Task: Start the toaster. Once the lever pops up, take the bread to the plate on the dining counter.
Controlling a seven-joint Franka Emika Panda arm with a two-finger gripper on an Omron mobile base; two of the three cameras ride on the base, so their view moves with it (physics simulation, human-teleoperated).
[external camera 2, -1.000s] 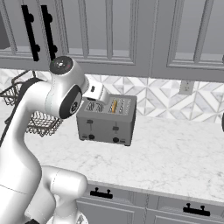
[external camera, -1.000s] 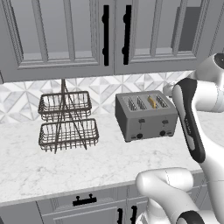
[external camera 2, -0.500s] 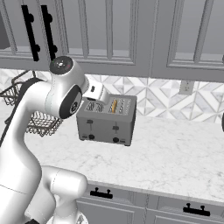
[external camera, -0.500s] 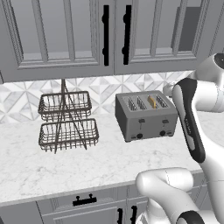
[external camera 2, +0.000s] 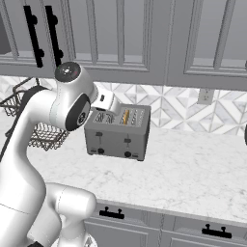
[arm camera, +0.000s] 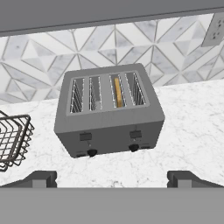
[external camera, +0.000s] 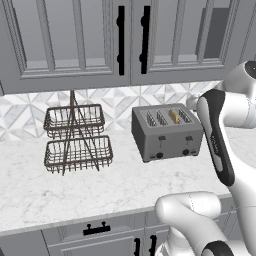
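Toaster (arm camera: 109, 111) is the nearest object to the gripper (arm camera: 112, 178) in the hand view: the two dark finger tips (arm camera: 41, 178) stand far apart at the bottom of that view, jaws at full spread, nothing between them. Marble worktop (arm camera: 188, 131) lies bare between tips and toaster front; no contact with the toaster.

Toaster front faces the camera. Two small black levers (arm camera: 85, 136) sit high on the front face, two black knobs (arm camera: 92, 152) below them near the base. Four slots on top. Bread (arm camera: 117, 92) stands on edge in the third slot from the left in the hand view, its golden top edge visible, sunk into the slot.

Left base view: toaster (external camera: 167, 131) stands on the worktop (external camera: 75, 190) towards the backsplash, bread (external camera: 173, 116) showing as a tan sliver in one of the right-hand slots. The white arm passes just right of the toaster. A two-tier wire basket rack (external camera: 77, 137) stands to the left, well apart from the toaster.

Right base view: toaster (external camera 2: 116, 132) partly behind the arm's wrist; bread (external camera 2: 126, 116) visible in a middle slot. Basket rack (external camera 2: 43, 135) sits behind the arm on the left.

Farthest: patterned tile backsplash (arm camera: 52, 57) with a wall outlet (external camera 2: 206, 96) right of the toaster, and grey upper cabinets (external camera: 125, 40) with black handles above
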